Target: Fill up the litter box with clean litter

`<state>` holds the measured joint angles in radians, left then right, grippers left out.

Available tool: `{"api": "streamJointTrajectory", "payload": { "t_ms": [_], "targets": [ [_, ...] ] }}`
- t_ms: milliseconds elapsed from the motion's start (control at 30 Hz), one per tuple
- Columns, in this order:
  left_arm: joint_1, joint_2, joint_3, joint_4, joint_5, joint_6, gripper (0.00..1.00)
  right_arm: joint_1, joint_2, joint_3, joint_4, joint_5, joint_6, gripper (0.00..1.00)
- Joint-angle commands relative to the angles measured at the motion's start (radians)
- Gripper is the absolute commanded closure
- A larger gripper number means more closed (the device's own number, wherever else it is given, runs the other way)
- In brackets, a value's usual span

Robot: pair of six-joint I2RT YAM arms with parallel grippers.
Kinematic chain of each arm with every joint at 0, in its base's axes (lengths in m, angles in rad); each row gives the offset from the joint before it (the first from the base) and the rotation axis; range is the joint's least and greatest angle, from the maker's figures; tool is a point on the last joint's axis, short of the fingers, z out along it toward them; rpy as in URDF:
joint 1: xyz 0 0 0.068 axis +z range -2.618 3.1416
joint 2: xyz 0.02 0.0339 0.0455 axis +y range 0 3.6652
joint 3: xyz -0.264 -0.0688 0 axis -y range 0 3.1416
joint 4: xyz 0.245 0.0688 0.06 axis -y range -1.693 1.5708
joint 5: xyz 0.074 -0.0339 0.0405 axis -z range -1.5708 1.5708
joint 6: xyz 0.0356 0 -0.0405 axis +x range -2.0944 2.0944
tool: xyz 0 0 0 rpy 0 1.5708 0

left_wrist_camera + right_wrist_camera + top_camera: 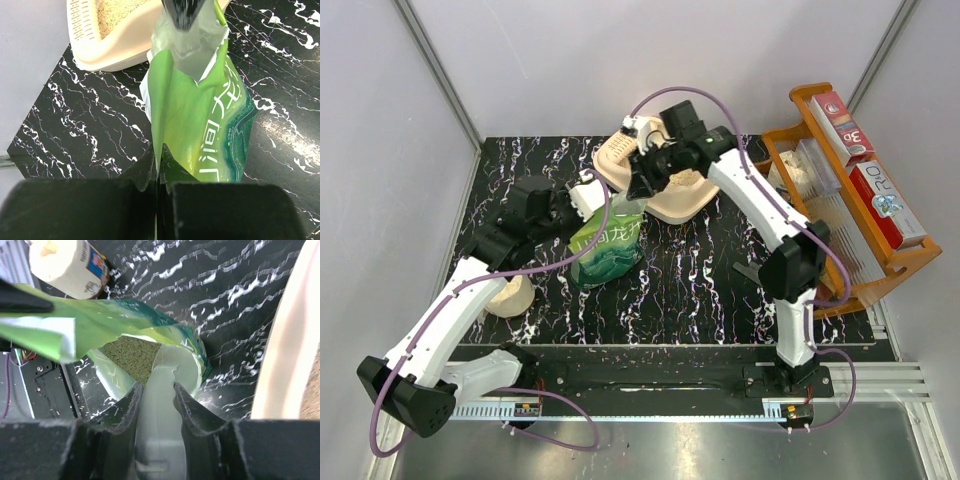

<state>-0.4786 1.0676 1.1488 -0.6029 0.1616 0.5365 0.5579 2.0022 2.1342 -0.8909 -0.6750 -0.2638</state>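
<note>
1. Toward the far side of the counter (90, 130), the litter box (100, 52) lies flat. The green bag (200, 130) stands just beside its near rim, mouth up.
2. Left fingers (145, 175) are clenched on a fold of the bag's lip at one side. The right fingers (125, 415) pinch the handle of a translucent plastic scoop at the bag's mouth, so only the left arm holds the bag.
3. Step in hand, as I judge it: holding the bag open while scooping litter out of it. The left wrist view shows granules lying in the box beside its slotted corner, but how deep they are I cannot tell.
4. Next move calls for the right arm to dip the scoop into the bag for litter while the left keeps holding the bag. If the scoop snags it, the thin lip may twist, close the opening or slip from a grip, and grains would land on the counter.
5. Clean litter (134, 356) shows down inside the bag as small, dull tan-green grains, loose and dry-looking. In the box it reads paler and sandier.
6. Box itself is cream plastic with a sieve of fine slots at one corner; a tape roll (65, 262) sits on the counter on the bag's other side, apart from the box
</note>
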Motion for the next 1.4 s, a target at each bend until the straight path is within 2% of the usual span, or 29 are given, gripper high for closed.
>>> {"api": "streamJointTrajectory", "payload": {
  "t_ms": [0, 100, 300, 600, 867, 1100, 1267, 1367],
  "targets": [
    [-0.002, -0.037, 0.028, 0.063, 0.024, -0.017, 1.00, 0.022, 0.026, 0.105, -0.043, 0.219, 0.228, 1.00],
    [-0.006, -0.040, 0.029, 0.057, 0.024, -0.017, 1.00, 0.023, -0.009, 0.043, 0.004, 0.280, 0.366, 1.00],
    [-0.021, -0.038, 0.042, 0.058, 0.024, -0.026, 1.00, 0.036, -0.054, -0.077, 0.056, 0.446, 0.402, 1.00],
    [-0.048, -0.023, 0.039, 0.078, 0.023, -0.064, 1.00, 0.083, 0.001, -0.140, 0.096, 0.445, 0.408, 1.00],
    [-0.049, 0.011, 0.020, 0.101, -0.017, -0.082, 1.00, 0.131, -0.031, -0.359, 0.257, 0.469, 0.396, 1.00],
    [-0.049, 0.077, 0.046, 0.088, 0.009, -0.084, 1.00, 0.146, 0.000, -0.545, 0.428, 0.396, 0.458, 1.00],
    [-0.049, 0.092, 0.051, 0.095, -0.020, -0.082, 1.00, 0.146, 0.040, -0.571, 0.489, 0.325, 0.563, 1.00],
    [-0.048, 0.091, 0.043, 0.097, -0.028, -0.086, 1.00, 0.136, 0.041, -0.585, 0.552, 0.217, 0.668, 1.00]
  ]
}}
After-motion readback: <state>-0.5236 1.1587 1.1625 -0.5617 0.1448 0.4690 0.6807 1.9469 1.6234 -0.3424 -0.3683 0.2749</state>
